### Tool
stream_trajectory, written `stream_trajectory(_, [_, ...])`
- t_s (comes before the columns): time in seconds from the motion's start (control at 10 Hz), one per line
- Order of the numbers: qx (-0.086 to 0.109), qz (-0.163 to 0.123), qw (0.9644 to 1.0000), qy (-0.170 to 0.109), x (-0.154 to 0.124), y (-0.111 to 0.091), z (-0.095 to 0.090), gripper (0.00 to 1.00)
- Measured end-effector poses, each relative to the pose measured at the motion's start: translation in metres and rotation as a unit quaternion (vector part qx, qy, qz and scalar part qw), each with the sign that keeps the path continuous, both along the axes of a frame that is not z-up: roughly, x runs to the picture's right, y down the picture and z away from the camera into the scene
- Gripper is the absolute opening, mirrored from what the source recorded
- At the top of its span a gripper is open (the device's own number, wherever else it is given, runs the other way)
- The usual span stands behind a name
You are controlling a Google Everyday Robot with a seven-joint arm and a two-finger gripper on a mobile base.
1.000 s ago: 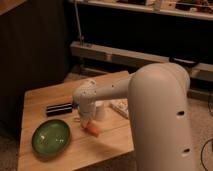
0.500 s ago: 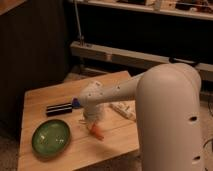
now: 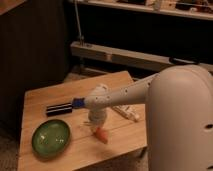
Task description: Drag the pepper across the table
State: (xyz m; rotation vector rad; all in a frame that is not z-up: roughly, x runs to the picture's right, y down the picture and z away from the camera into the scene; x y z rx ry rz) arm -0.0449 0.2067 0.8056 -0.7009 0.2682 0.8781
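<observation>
Since 1 second ago the pepper [image 3: 101,134] has slid toward the table's near edge, and the gripper [image 3: 97,126] has come with it, further from the green plate [image 3: 51,138]. Seen from the single camera, the white arm [image 3: 131,92] reaches leftward from its bulky rounded shell at lower right, bends at a wrist joint and points down over the light wooden plank table [image 3: 45,96]. Its gripper is clenched directly above the small orange-red tapered pepper, touching its upper end; whether it truly grasps it I cannot tell. A round, glossy green plate lies to the left, a dark oblong bar [image 3: 59,108] behind it, and a white tube [image 3: 126,113] just right of the wrist.
</observation>
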Motion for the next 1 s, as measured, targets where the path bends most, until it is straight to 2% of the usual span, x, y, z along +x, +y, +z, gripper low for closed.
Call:
stream_trajectory(0.5, [0.001, 0.025, 0.9997, 0.002, 0.011, 0.008, -0.006, 0.0])
stream_trajectory(1.0, [-0.007, 0.042, 0.9987, 0.027, 0.034, 0.019, -0.01, 0.0])
